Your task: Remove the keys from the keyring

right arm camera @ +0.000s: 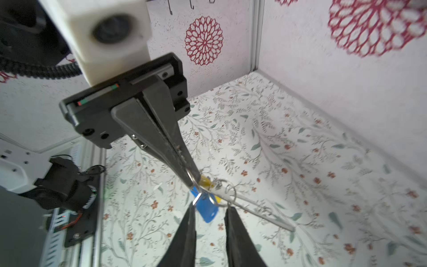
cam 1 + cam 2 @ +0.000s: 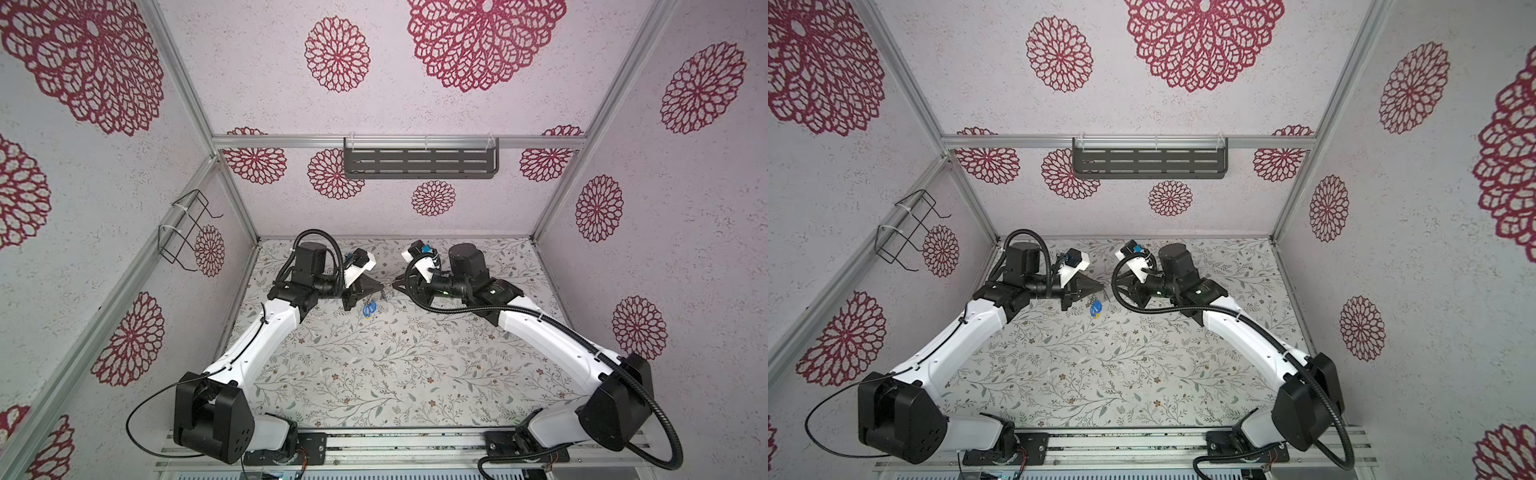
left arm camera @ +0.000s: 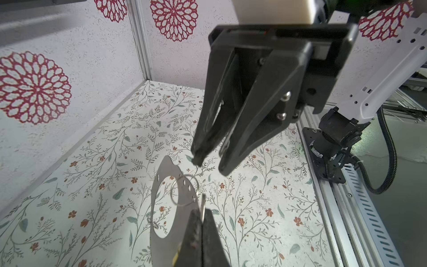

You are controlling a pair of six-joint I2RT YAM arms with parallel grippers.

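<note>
1. In both top views the keyring [image 3: 169, 170] sits near the middle of the frame, between the two arms. It appears to be held clear of the worktop [image 2: 374, 374], though it is too thin to make out well from there.
2. The left end effector [image 1: 193, 179] is clenched on the keyring's rim, right where the tags gather.
3. The right end effector [image 3: 210, 166] is released. Its jaws stand apart with nothing between them, just beside the keyring's free end.
4. The keys [image 1: 208, 209] hang below the grip as a bunch of blue tags and a yellow tag [image 1: 205, 181]. In a top view they show as a blue cluster [image 2: 369, 309] just left of centre.
5. Handling, as a judgement:
   - The hoop looks like thin, stiff, smooth sheet, light but likely to slip or twist in a pinch.
   - The tags are light plastic and swing freely.
   - The small silver loops [image 3: 171, 192] are springy wire and fiddly to hold.
   - A tag's flat body looks like the best hold for the right end effector.
6. Orientation:
   - The hoop faces the left wrist camera broadside and shows edge-on to the right wrist camera.
   - Its long span runs from the left end effector's tips toward the right arm.
   - The tags' long axes point down.
</note>
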